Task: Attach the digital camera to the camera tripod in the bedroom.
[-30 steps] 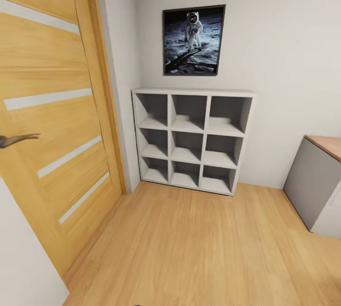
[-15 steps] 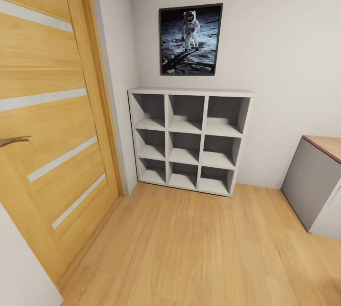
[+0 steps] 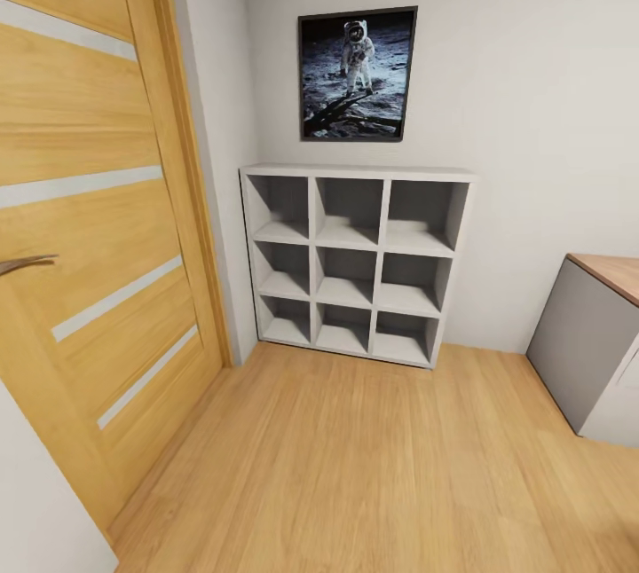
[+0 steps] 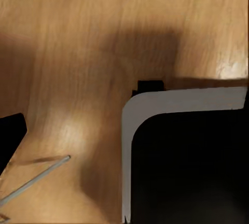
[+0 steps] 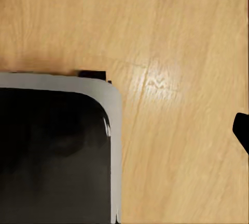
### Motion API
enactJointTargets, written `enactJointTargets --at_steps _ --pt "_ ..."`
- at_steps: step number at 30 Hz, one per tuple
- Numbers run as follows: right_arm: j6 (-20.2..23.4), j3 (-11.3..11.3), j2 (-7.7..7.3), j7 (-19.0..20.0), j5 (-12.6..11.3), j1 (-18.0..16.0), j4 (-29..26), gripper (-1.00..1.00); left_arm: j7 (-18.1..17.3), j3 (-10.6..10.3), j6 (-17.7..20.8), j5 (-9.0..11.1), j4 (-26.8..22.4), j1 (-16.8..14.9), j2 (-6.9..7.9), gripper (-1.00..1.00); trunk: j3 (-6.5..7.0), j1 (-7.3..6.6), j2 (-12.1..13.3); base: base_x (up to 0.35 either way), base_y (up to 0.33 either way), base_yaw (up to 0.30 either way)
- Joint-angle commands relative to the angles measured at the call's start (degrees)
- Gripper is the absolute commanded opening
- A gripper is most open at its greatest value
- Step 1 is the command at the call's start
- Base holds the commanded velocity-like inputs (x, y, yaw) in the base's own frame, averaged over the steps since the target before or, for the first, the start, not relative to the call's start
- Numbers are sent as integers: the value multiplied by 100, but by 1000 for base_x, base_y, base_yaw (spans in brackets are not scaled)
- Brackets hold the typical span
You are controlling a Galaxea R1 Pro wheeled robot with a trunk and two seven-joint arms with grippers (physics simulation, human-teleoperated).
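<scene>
View unchanged, bedroom door (image 3: pixel 89 227), cube shelf (image 3: pixel 355 262)

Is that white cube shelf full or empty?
Empty: all nine compartments of the shelf show bare grey insides in the head view, with nothing standing in any of them.

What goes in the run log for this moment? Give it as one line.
phase: standing still | head view: wooden door, white cube shelf, astronaut picture, desk corner | wrist views: wood floor
</scene>
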Motion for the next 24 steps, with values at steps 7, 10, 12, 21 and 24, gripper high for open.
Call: enactJointTargets --at_steps 7,10,12,21,24 --pt "-325 -9 -3 10 1 4 -400 100 21 13 41 12 -805 4 12 100 -4 0 -2 0 0 0" --pt "-482 -5 -9 25 -3 4 -572 100 89 25 73 13 -1206 3 8 100 -4 0 -2 0 0 0" --pt "-567 -3 -11 32 -6 4 -614 100 187 34 186 14 -1362 5 7 100 -4 0 -2 0 0 0" --pt "-1557 -21 -19 9 7 0 -1168 100 336 47 1446 14 -3062 -6 6 100 -4 0 -2 0 0 0" --pt "-1807 -31 -20 -5 6 -13 -1710 100 341 49 1579 14 -3348 -21 2 100 -4 0 -2 0 0 0"
